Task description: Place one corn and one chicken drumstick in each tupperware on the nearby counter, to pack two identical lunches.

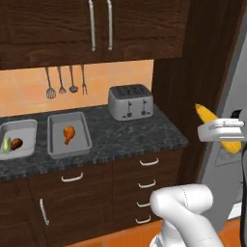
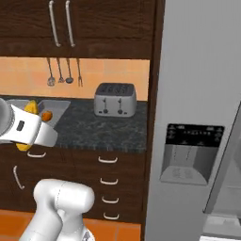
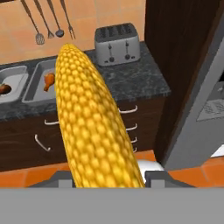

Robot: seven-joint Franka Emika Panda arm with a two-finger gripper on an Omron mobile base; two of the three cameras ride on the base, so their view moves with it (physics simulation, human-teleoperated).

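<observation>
My hand hides the middle of the corn, and the left tray is cut by the edge.

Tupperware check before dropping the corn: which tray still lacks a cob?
The longer tupperware, nearer the toaster: it holds just a drumstick. The shorter tupperware already has both.

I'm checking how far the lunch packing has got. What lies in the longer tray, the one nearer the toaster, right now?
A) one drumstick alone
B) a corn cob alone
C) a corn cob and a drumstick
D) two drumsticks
A: the longer tray holds a single drumstick, while the yellow corn cob is gripped in the gripper.
</observation>
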